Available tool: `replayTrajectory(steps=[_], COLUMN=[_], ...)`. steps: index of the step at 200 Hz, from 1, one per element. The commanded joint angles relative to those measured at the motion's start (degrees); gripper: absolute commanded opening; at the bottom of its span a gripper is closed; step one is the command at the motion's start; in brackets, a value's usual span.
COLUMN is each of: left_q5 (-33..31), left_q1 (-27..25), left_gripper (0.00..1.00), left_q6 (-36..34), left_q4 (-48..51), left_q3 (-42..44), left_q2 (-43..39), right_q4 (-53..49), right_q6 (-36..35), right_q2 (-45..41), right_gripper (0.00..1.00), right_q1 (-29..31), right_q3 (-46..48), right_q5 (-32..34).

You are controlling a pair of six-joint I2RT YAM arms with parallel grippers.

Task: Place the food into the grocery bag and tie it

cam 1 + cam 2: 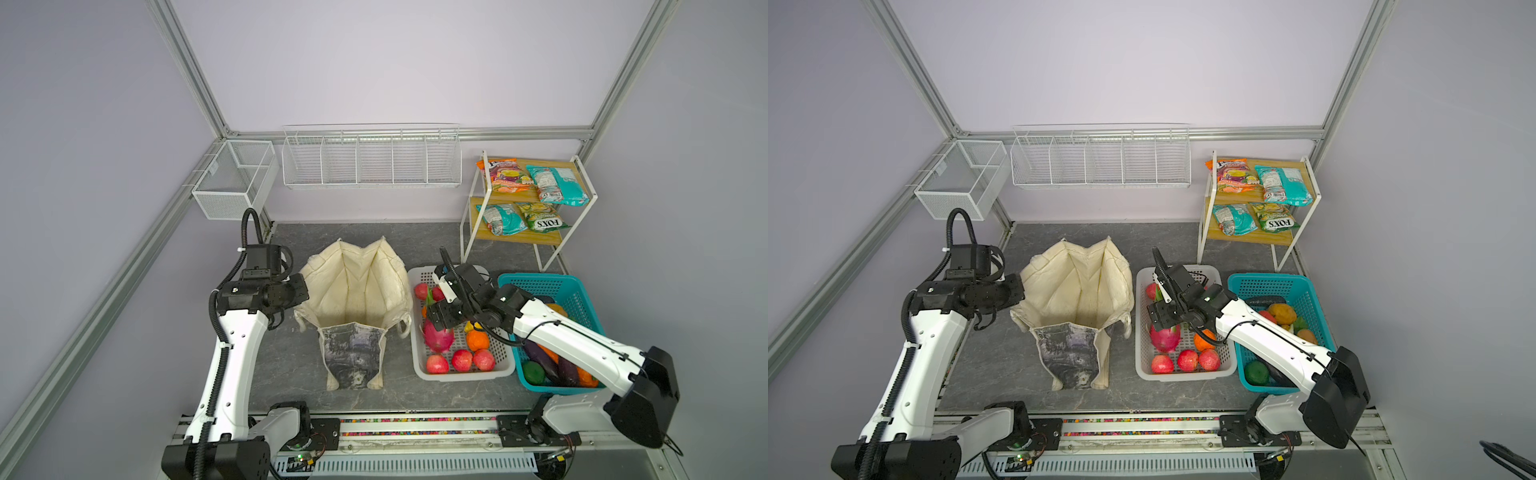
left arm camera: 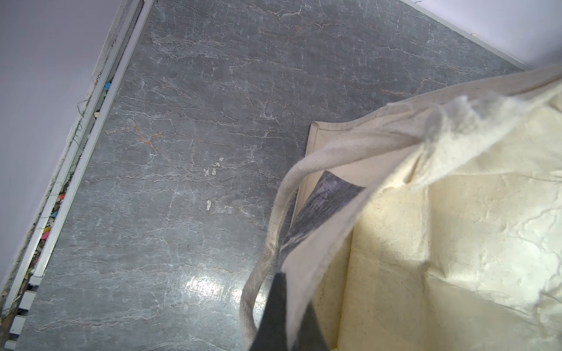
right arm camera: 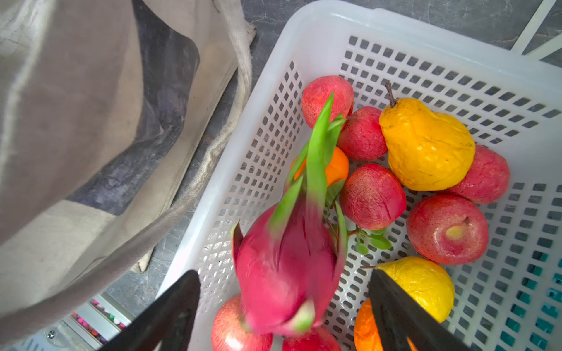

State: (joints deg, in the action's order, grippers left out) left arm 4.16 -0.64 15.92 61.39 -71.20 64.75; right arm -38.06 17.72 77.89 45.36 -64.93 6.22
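So the big cream canvas tote with the grey-black print panel point(image 1: 357, 291) sits with its mouth open on the grey marbled tabletop point(image 1: 286, 374), left of centre in both top views. The left gripper point(image 2: 292, 307) is clamped tight on the tote's left rim. The fabric is pinched between its black fingers point(image 2: 273, 322), and a cream strap handle point(image 2: 273, 218) loops just beside them.

Just right of the tote is the white perforated plastic basket point(image 1: 461, 376). The right gripper point(image 3: 282, 273) hangs over it, jaws spread wide, one on each side of the pink dragon fruit with green tips point(image 3: 282, 255). There's a gap between the fruit and both fingers, so it's got hold of nothing. The fruit's blurry in the wrist view, so I can't tell exactly how it's resting.

Red apples point(image 1: 461, 359), oranges point(image 1: 477, 340) and a yellow pear point(image 3: 425, 142) lie around it in the same basket. Teal snack packets point(image 1: 557, 185) sit on the wooden two-tier shelf point(image 1: 515, 237) at the far right, well apart from the tote.
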Motion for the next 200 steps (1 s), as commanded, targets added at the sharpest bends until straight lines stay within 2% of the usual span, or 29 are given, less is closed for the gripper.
replayTrajectory(steps=[1, 60, 86, 106, 153, 200], left_q5=[0.5, 0.9, 1.5, 1.5, 1.3, 1.2], left_q1=[0.5, 0.5, 0.4, 0.4, 0.4, 0.5], left_gripper=[0.0, 0.0, 0.0, 0.0, 0.0, 0.0], left_q6=[-0.1, -0.1, 0.0, -0.1, -0.2, -0.2], left_q4=[-0.2, -0.3, -0.4, -0.1, 0.7, 0.9], left_q3=[0.2, 0.3, 0.3, 0.2, -0.5, -0.7], left_q2=[-0.9, -1.1, -1.1, -1.3, -1.8, -1.9], right_q4=[-2.5, -7.2, -6.3, -6.5, -8.2, -10.8], right_q6=[1.5, 3.5, -1.4, -7.1, -15.3, -17.9], right_q2=[-0.4, 2.0, 7.1, 11.0, 18.1, 24.4], right_gripper=[0.89, 0.9, 0.95, 1.0, 0.93, 0.88], right_q1=[-0.5, -1.0, -0.5, -0.3, -1.0, -1.4], right_q3=[-1.0, -4.3, -5.9, -7.4, -13.3, -17.6], right_q5=[-0.1, -1.0, -5.3, -5.7, -2.8, -0.8])
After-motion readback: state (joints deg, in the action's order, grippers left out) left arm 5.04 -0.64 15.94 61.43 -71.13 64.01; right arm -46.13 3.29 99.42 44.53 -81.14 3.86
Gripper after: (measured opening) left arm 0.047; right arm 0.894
